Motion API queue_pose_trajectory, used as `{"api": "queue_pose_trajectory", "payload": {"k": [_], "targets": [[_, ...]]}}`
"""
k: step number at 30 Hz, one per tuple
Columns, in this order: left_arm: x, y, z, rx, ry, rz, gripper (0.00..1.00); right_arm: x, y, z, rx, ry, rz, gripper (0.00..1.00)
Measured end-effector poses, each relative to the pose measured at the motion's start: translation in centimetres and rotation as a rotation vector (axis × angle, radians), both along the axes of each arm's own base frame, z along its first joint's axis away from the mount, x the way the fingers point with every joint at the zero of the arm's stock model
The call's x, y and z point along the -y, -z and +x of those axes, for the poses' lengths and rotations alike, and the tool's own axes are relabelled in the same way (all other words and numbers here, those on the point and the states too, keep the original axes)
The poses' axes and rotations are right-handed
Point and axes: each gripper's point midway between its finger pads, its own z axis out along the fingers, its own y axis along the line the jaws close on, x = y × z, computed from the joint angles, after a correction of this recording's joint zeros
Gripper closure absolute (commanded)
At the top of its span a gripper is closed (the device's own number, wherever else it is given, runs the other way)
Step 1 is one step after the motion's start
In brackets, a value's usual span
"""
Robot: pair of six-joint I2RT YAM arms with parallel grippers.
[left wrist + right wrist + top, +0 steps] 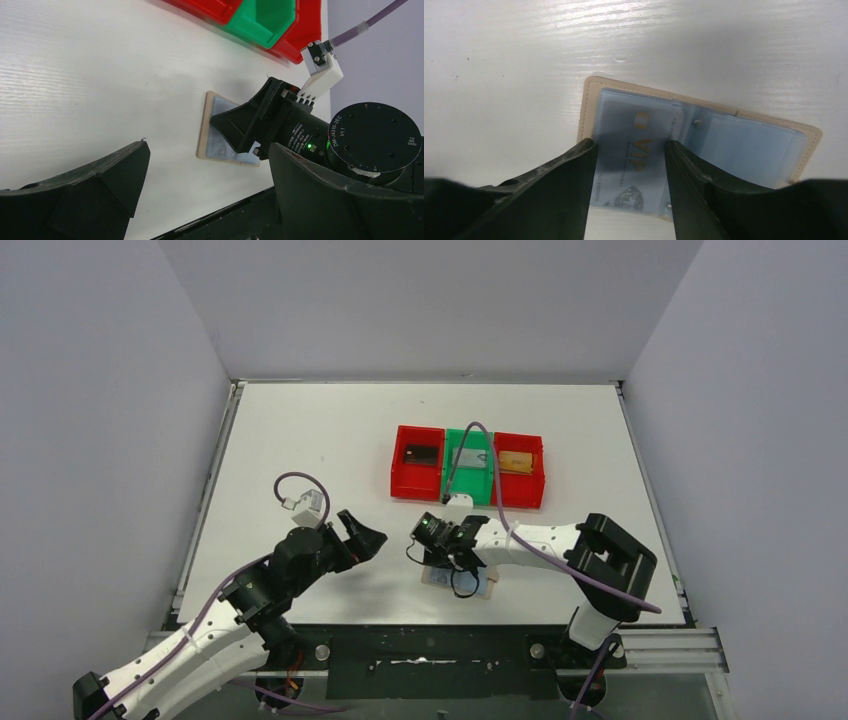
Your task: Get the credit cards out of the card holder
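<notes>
The card holder (486, 586) (204, 125) (749, 145) lies open and flat near the table's front edge, tan outside with pale blue inner panels. A pale blue credit card (639, 125) marked VIP sits on its left panel. My right gripper (452, 562) (240, 142) (630, 145) points down onto it, one finger against each long edge of the card. My left gripper (365, 535) (207, 147) hovers wide open to the left of the holder, with nothing between its fingers.
Three trays stand in a row behind: a red tray (398, 480) with a dark card, a green tray (468, 483) (260, 20) with a grey card, and a red tray (538, 478) with a gold card. The table's front edge is just below the holder.
</notes>
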Motion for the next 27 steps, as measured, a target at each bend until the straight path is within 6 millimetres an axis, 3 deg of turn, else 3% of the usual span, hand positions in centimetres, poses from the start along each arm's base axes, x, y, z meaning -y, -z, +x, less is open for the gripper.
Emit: {"api": "queue_pose_trajectory", "payload": {"k": [14,27], "targets": [[0.1,-0.1,0.0,-0.007,-0.004,-0.011,0.09,-0.8,0.1,0.5,0.035,-0.053,0.021,0.99],[0.8,0.3,-0.1,-0.027,0.025,-0.013,0.09,-2.5,-0.7,-0.8,0.025,-0.166,0.197,1.0]]}}
